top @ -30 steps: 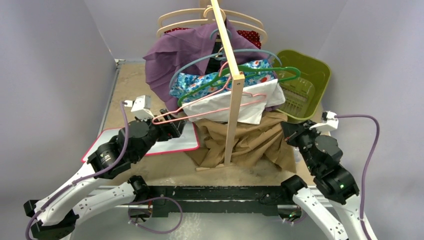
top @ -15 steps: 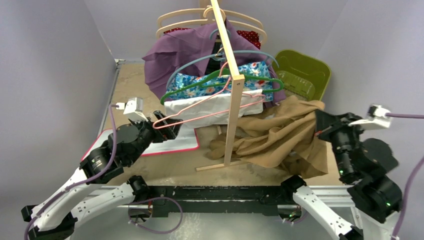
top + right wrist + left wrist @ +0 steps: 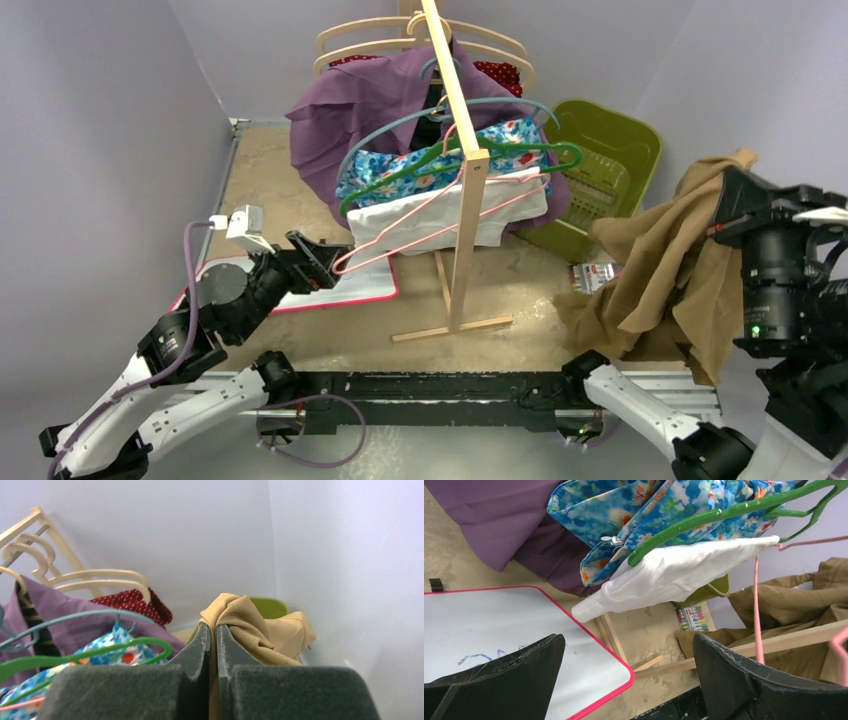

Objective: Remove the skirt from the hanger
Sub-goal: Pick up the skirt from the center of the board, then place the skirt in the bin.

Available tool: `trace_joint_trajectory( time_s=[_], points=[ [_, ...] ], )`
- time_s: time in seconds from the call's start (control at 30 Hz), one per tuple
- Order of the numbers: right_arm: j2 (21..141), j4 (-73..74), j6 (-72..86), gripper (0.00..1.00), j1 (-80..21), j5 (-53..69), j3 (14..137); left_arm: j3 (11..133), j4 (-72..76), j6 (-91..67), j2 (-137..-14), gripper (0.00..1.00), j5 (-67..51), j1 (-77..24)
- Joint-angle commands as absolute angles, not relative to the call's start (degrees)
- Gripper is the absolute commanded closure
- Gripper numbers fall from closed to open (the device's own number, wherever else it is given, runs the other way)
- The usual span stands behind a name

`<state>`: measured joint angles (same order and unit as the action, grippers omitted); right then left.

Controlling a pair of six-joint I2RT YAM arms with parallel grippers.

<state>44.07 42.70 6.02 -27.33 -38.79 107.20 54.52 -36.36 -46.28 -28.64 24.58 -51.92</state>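
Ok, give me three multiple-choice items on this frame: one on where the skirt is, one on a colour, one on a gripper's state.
1. Where is the skirt?
A. on the rack
B. hanging from the right gripper
C. in the basket

2. What colour is the hanger beside the left gripper?
A. pink
B. white
C. black

3. The left gripper is:
A. shut on the hanger
B. shut on the whiteboard
C. open, holding nothing

Answers:
1 B: the tan cloth is pinched in the shut right gripper and drapes down from it.
2 A: the wire by the left gripper is pink.
3 C: its jaws stand wide apart with nothing gripped.
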Motion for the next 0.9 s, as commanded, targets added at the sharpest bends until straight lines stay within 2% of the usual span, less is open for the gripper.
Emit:
trace_joint_trajectory(
  time_s=[0.0,0.2,0.5,0.57,0.7,0.87],
  points=[
    [50.7,28.92,-5.68,1.0,-27.37,-41.26,113.32,55.44,-37.02,-44.98,-26.89,0.0,23.12,-52.11],
    [59.14,12.16,-16.4,1.0,-27.41,-46.3,115.26,58.1,-40.35,-43.06,-26.75,0.0,23.4,-52.12],
    [78.69,10.61,-16.92,1.0,-25.14,-49.27,127.0,60.63,-45.61,-43.53,-24.57,0.0,26.18,-52.1],
    [81.71,15.1,-9.8,1.0,-18.38,-41.81,130.87,60.56,-45.89,-43.88,-24.4,0.0,26.38,-52.07],
    [87.43,23.47,4.97,1.0,-0.54,-18.8,135.72,60.64,-45.62,-44.5,-24.98,0.0,26.14,-52.11],
    [93.57,22.51,12.77,1.0,5.14,-5.25,143.83,61.06,-45.03,-45.07,-26.58,0.0,25.87,-52.11]
  ],
)
